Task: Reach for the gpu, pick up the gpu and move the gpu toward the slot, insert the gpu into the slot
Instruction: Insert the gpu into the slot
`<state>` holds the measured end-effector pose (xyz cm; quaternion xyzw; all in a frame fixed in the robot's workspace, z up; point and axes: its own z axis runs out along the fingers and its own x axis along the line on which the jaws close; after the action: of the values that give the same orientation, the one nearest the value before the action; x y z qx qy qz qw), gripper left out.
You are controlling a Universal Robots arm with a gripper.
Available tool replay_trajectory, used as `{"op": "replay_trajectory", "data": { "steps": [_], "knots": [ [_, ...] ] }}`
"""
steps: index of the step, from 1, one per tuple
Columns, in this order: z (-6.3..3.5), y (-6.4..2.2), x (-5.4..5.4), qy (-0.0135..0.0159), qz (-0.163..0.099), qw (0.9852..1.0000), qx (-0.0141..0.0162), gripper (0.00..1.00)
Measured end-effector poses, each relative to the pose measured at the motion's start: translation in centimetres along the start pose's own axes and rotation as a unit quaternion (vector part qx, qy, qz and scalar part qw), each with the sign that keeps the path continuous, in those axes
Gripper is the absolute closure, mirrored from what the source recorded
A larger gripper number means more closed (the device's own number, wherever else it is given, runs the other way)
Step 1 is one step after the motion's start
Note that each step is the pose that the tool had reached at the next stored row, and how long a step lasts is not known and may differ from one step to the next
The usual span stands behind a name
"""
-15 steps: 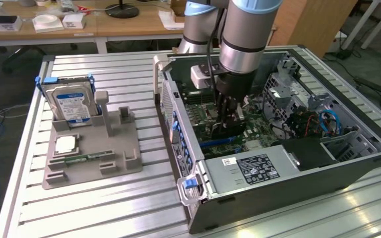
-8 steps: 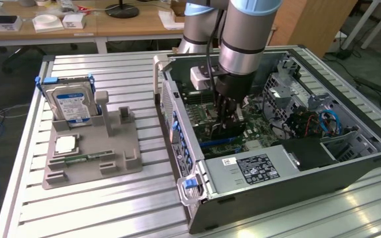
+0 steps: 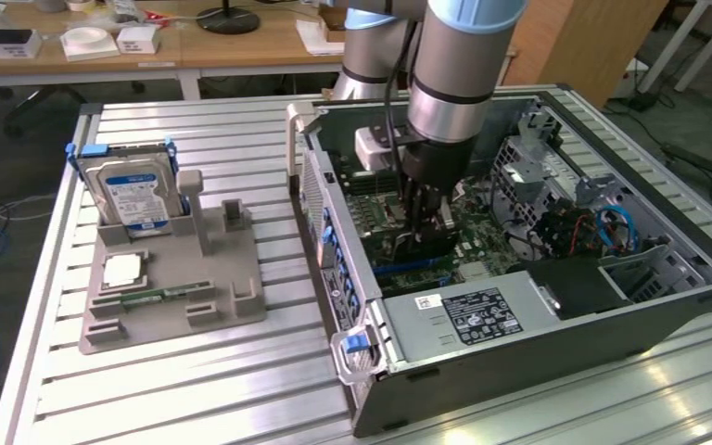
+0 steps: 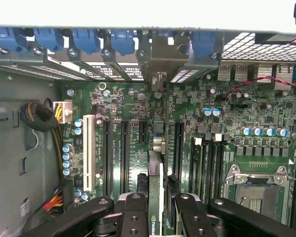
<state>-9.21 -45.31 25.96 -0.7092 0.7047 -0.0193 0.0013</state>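
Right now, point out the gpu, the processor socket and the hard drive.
gpu (image 4: pixel 155 197): wrist view, thin card edge between the fingers.
processor socket (image 4: pixel 256 190): wrist view, its silver frame.
hard drive (image 3: pixel 131 195): exterior view, its blue label.

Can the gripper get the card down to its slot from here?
Probably yes. The gripper holds the card edge-on over the green board's slots, inside the open case; no cable crosses beneath it.
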Motion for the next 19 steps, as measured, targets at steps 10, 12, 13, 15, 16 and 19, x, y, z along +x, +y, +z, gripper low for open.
{"op": "replay_trajectory", "data": {
  "steps": [10,12,13,15,16,19],
  "knots": [
    [0.36,0.07,-0.01,0.0001,0.0,1.0,-0.0001,0.74],
    [0.37,0.07,-0.01,0.0001,0.0,1.0,0.0,0.74],
    [0.37,0.07,-0.01,0.0,0.0,1.0,0.0,0.74],
    [0.37,0.07,-0.01,0.0,0.0,1.0,0.0,0.74],
    [0.38,0.07,-0.02,-0.0001,0.0,1.0,0.0,0.74],
    [0.38,0.07,-0.06,0.0,0.0,1.0,0.0,0.74]
  ]
}}
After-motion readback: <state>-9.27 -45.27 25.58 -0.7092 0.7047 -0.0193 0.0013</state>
